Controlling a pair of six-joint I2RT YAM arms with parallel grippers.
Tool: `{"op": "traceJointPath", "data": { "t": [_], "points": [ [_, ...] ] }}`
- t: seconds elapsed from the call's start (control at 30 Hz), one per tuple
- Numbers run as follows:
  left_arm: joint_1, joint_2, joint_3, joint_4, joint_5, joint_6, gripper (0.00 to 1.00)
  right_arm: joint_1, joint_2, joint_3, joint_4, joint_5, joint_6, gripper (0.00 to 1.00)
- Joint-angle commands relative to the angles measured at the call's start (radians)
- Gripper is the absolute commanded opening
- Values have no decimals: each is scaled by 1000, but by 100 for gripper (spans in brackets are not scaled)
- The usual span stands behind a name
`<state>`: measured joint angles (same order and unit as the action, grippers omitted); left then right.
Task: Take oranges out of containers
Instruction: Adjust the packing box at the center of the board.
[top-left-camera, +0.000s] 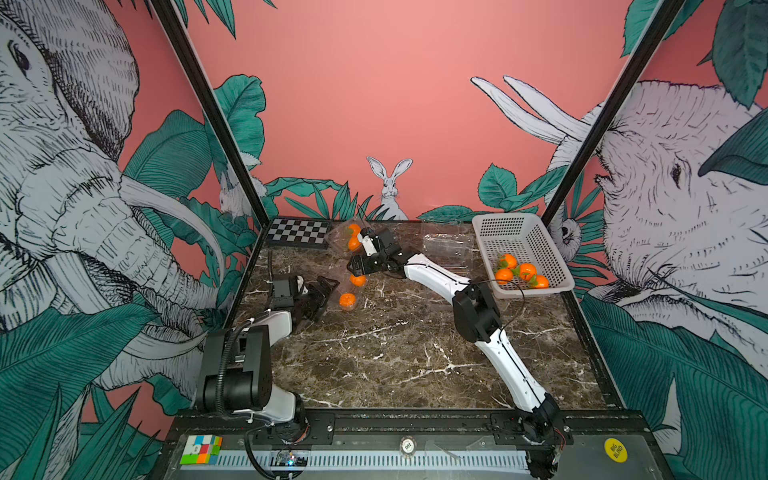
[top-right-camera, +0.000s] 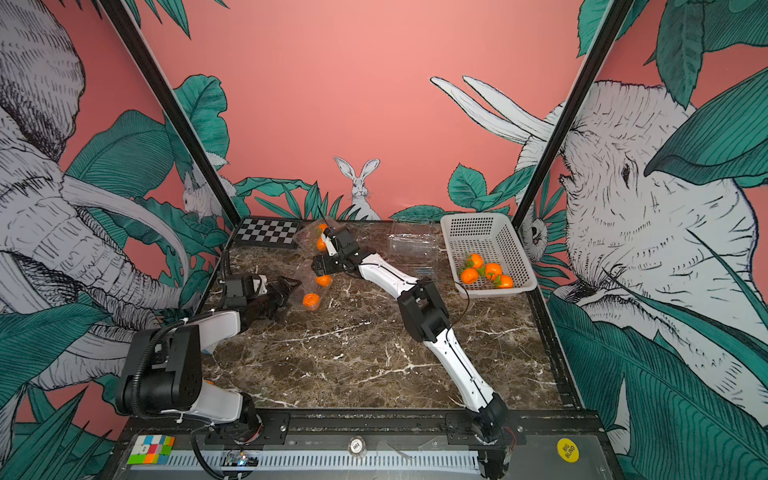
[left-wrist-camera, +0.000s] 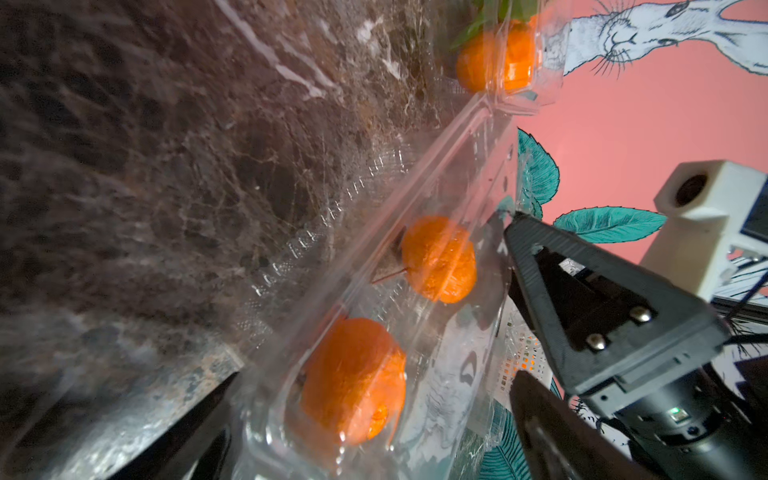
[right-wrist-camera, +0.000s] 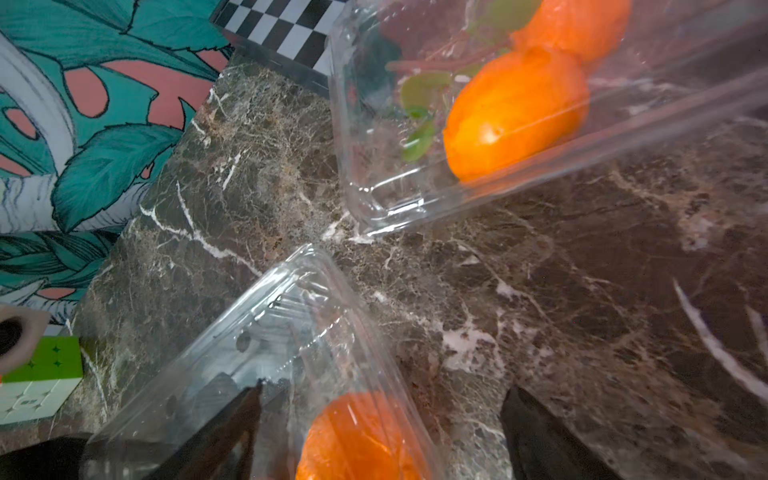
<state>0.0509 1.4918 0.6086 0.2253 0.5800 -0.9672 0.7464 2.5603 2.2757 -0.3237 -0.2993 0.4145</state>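
While four oranges (top-left-camera: 521, 272) already lie in the white basket (top-left-camera: 544, 245), well apart from both sets of fingers, both top views show four more still boxed. Two empty containers (top-left-camera: 446, 247) sit beside the basket. Just beyond the right gripper (top-left-camera: 357, 274), the back container (top-left-camera: 347, 239) holds two fruits. The near container (top-left-camera: 352, 291) holds the other two, one directly under the right gripper's fingers and one just ahead of the left gripper (top-left-camera: 326, 291). The job looks about half done.

From the left wrist, the left gripper's fingers (left-wrist-camera: 195, 436) stand wide apart with the near container's end between them. Whether they touch the plastic I cannot tell.

From the right wrist, the right gripper's fingers (right-wrist-camera: 540, 440) are spread on either side of one orange, seen through clear plastic, with a gap showing beside it, so it is not yet clamped. Whether that lid is open is unclear.
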Motion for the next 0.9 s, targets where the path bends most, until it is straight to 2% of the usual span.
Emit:
{"op": "traceJointPath", "data": {
  "t": [0.0,0.37,0.6,0.7,0.87],
  "points": [
    [-4,5,48,-43,-3,43,99,21,-63,-44,35,-25,-9,84],
    [-7,15,140,-156,-63,135,99,76,-330,-499,282,-10,35,76],
    [-65,51,176,-189,-78,176,99,111,-474,-750,379,12,125,73],
    [-73,58,187,-205,-79,190,99,105,-536,-835,386,53,161,73],
    [-74,-1,182,-269,-138,233,99,53,-605,-881,329,75,181,73]
  ]
}}
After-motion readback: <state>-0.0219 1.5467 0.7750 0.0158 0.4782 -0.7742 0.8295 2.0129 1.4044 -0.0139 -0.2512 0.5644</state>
